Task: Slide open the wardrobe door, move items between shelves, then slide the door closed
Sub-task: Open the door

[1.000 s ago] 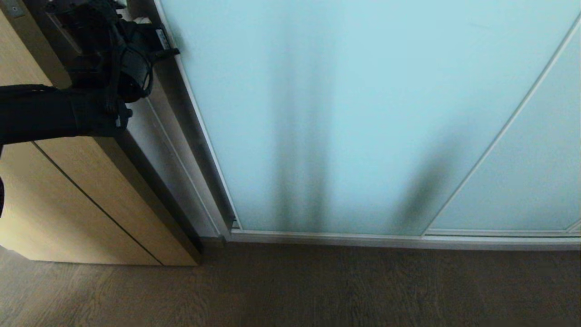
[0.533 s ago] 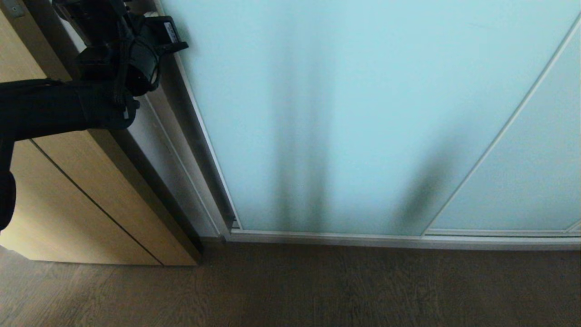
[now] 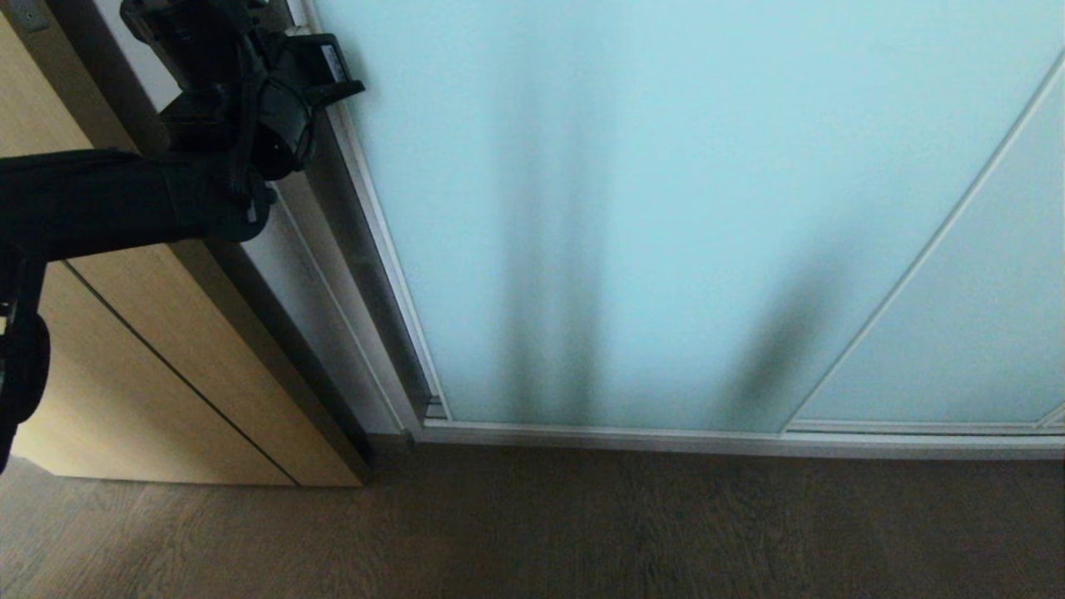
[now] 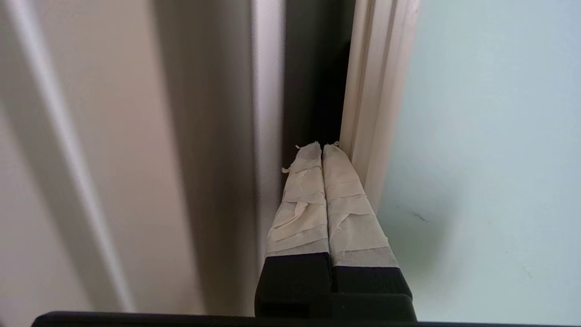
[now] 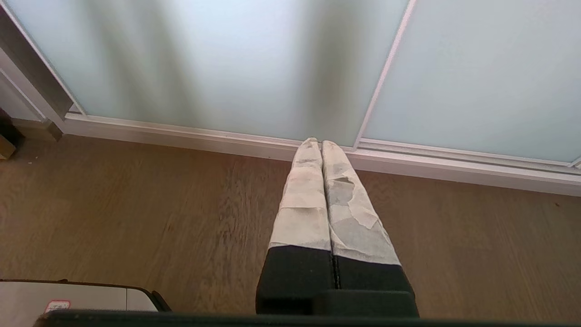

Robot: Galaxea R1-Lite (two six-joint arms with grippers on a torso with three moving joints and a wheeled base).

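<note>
Tape, pale and wrinkled, wrapped my left gripper (image 4: 322,146), whose fingers were pressed together on nothing, their tips in the dark gap beside the sliding wardrobe door (image 3: 666,208). Its thin silver frame (image 4: 363,113) touched the fingers on one side; a smooth grey-white wall (image 4: 218,136) stood on the other. My right gripper (image 5: 320,141) hung shut above the grained wooden floor (image 5: 136,204).

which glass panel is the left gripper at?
The big near sliding wardrobe door; left gripper sits at its framed edge, unlike the far panel behind it.
</note>
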